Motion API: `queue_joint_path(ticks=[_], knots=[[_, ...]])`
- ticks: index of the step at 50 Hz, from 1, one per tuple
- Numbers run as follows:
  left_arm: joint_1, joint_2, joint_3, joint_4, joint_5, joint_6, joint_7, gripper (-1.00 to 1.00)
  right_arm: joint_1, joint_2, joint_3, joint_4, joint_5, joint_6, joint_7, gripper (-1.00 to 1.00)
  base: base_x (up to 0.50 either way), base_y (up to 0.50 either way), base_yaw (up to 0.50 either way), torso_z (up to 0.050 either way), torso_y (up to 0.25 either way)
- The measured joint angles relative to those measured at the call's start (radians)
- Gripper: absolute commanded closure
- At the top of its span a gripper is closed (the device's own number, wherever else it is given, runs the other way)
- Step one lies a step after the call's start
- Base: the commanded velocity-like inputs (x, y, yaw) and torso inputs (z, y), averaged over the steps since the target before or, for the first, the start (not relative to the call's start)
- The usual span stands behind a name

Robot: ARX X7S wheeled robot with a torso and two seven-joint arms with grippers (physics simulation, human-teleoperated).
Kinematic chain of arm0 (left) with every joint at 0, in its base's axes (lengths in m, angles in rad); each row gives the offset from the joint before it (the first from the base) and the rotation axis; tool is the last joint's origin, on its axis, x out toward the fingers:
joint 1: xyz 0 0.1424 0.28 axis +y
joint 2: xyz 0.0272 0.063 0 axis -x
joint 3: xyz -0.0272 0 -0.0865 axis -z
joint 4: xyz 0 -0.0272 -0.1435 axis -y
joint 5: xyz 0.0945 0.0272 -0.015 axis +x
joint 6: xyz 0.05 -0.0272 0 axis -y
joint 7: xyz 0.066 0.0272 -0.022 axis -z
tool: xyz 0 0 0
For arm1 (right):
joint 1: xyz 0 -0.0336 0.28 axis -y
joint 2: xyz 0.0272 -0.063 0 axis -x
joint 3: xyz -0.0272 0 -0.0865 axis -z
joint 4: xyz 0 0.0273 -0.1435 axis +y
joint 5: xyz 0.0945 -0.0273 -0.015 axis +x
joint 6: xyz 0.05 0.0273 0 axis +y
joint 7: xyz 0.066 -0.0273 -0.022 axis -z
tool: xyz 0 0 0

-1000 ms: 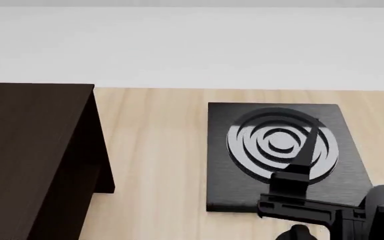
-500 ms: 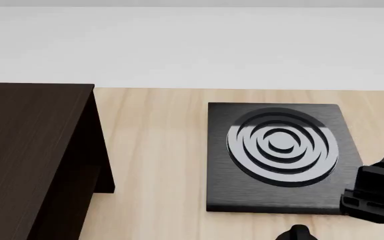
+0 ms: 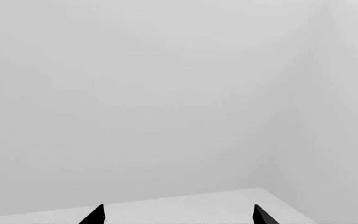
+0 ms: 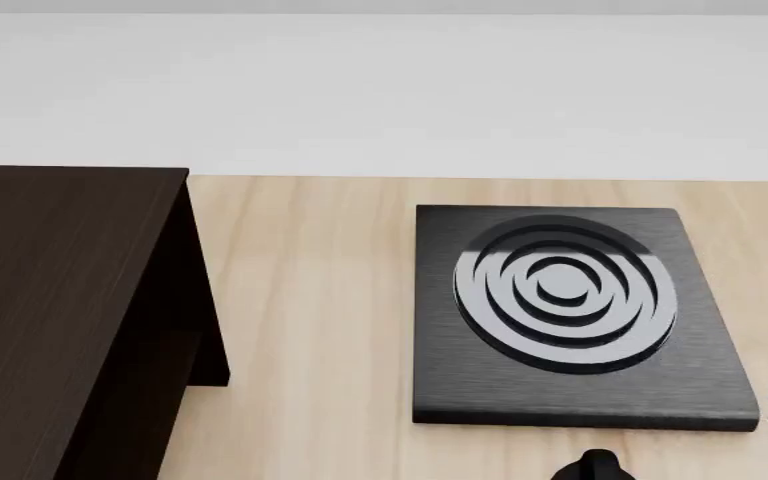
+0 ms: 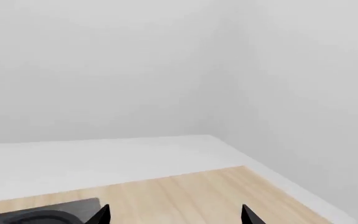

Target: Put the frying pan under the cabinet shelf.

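The head view shows the pale wood surface [image 4: 311, 330], the dark cabinet [image 4: 64, 320] at its left and the black stove plate [image 4: 571, 315] at right, well apart. No pan shows in any view; a small black knob [image 4: 598, 465] at the near edge cannot be identified. The right wrist view catches the plate's corner and the right gripper [image 5: 175, 215], fingers [image 5: 102, 215] apart. The left gripper [image 3: 176, 217] faces a blank wall, its fingers [image 3: 95, 215] apart.
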Motion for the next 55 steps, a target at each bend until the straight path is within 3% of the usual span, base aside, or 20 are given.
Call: queue_joint_path(ticks=[13,37,55], knots=[[-0.006,-0.003,0.021,-0.003,-0.001,0.007,-0.01,-1.0,0.007,0.065,0.041,0.089,0.097,0.076,0.023,-1.0,0.0,0.0,0.0,0.0,0.0],[-0.008,-0.003,0.048,-0.002,0.015,0.015,-0.015,-1.0,0.063,0.199,-0.019,0.295,0.22,0.183,0.065,-1.0,0.0,0.0,0.0,0.0,0.0],[-0.012,-0.008,0.072,-0.003,0.019,0.021,-0.027,-1.0,0.051,0.324,-0.021,0.439,0.437,0.22,0.138,-1.0,0.0,0.0,0.0,0.0,0.0]])
